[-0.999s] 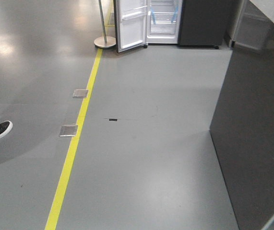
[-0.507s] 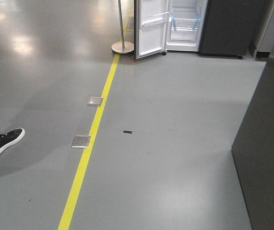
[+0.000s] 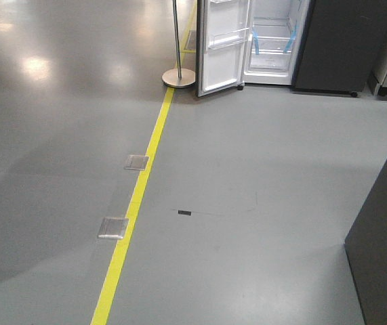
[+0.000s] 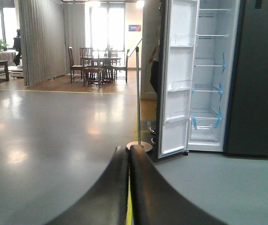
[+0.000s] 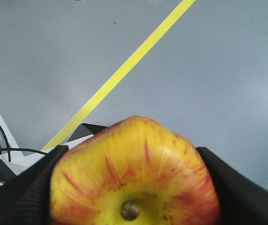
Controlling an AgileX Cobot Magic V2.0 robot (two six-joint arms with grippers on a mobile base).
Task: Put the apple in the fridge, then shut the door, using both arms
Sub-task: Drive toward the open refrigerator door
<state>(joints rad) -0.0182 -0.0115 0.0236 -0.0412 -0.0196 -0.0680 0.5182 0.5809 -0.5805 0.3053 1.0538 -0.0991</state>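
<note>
Round red-yellow apple sits clamped across its middle in our right pincer; left pincer is pinched together, empty. We judge it firm, waxy-slick, bruisable: moderate squeeze only, with the open dark-grey fridge well ahead.

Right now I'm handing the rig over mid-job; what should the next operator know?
Right claw: shut on the apple.
Left claw: shut, holding nothing.
Fridge: far ahead across the floor, its door wide open. A pole stands just left of the door.
Done: apple is in hand.
Left to do: drive up to the fridge, set the apple on a shelf, shut the door.
</note>
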